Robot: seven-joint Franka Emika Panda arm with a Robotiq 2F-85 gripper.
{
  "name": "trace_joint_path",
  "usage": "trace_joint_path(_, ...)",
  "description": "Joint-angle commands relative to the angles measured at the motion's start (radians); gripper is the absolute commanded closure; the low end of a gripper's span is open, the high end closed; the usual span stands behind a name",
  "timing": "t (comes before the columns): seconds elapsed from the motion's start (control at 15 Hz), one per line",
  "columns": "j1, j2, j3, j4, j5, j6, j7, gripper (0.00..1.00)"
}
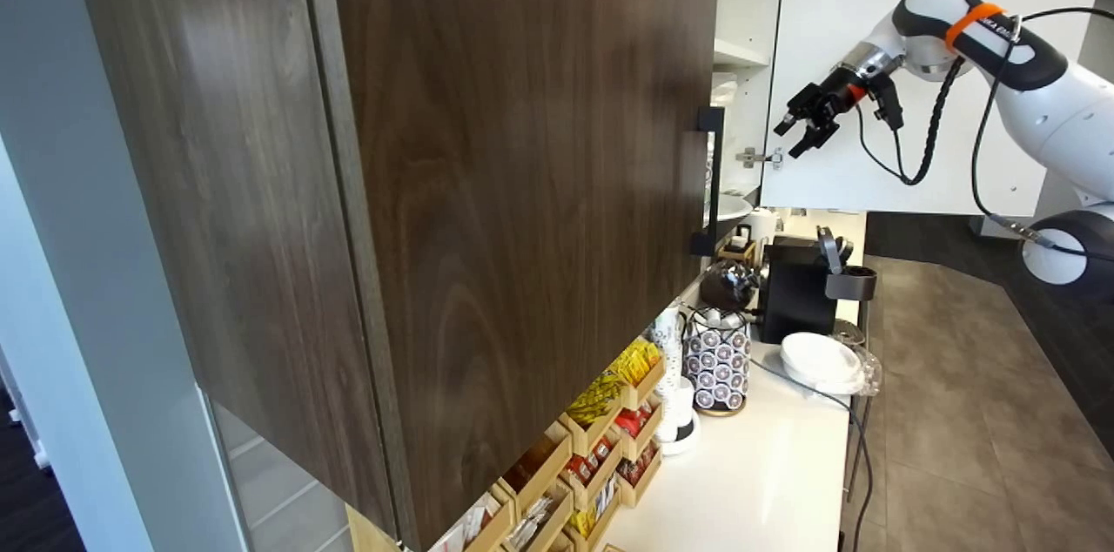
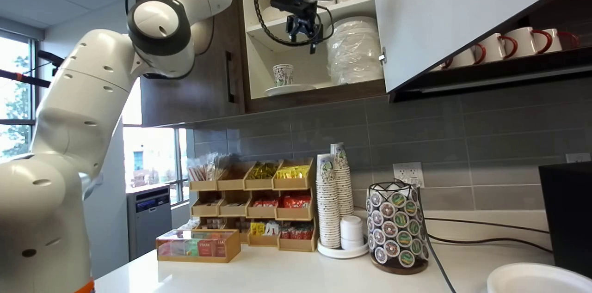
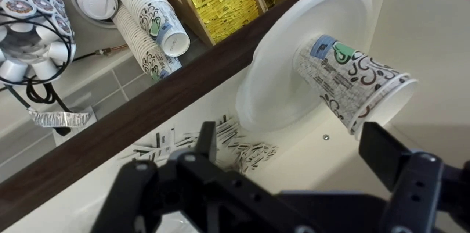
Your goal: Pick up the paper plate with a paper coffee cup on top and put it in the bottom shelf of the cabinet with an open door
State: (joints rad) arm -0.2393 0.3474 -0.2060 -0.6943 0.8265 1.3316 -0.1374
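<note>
White robot arm point(image 2: 95, 69) with black rings and orange bands: down the left side of an exterior view, up to the top centre
Black two-finger gripper point(image 3: 290, 128): along the bottom of the wrist view, its fingers point(image 3: 207, 141) spread wide apart and gripping nothing; in both exterior views it hangs in the upper part of the frame
White paper coffee cup point(image 3: 343, 75) with brown, green and blue print: right of centre in the wrist view, two rims showing at its mouth; in an exterior view it stands upright, lower and further left than the gripper and apart from it
Round white paper plate point(image 3: 277, 82) with a shallow rim: right of centre in the wrist view, directly under the cup, whose base rests on it
Flat white bottom shelf point(image 3: 216, 100): centre of the wrist view, plate and cup both already on it, the plate's rim overlapping a dark brown front edge point(image 3: 121, 126) in the frame
Plastic-wrapped white stack point(image 2: 355, 52): on the same shelf, right of the cup in an exterior view
Tall wall cabinet point(image 2: 259, 66), white inside: upper centre of an exterior view
Open door point(image 2: 444, 11) with a white inner face: upper right of both exterior views
White countertop point(image 2: 259, 277): farthest, upper left in the wrist view, bearing a dark mesh container point(image 2: 397, 233) of coffee pods and stacks of printed paper cups point(image 2: 329, 205)
</note>
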Motion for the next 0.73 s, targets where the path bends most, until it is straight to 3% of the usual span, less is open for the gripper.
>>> trace_joint_path(0.0,-0.027,-0.033,0.005,0.006,0.014,-0.056,-0.107,0.00)
trace_joint_path(0.33,-0.047,-0.079,-0.001,-0.010,0.016,-0.090,-0.181,0.00)
trace_joint_path(0.67,-0.040,-0.070,0.000,0.004,0.004,-0.065,-0.164,0.00)
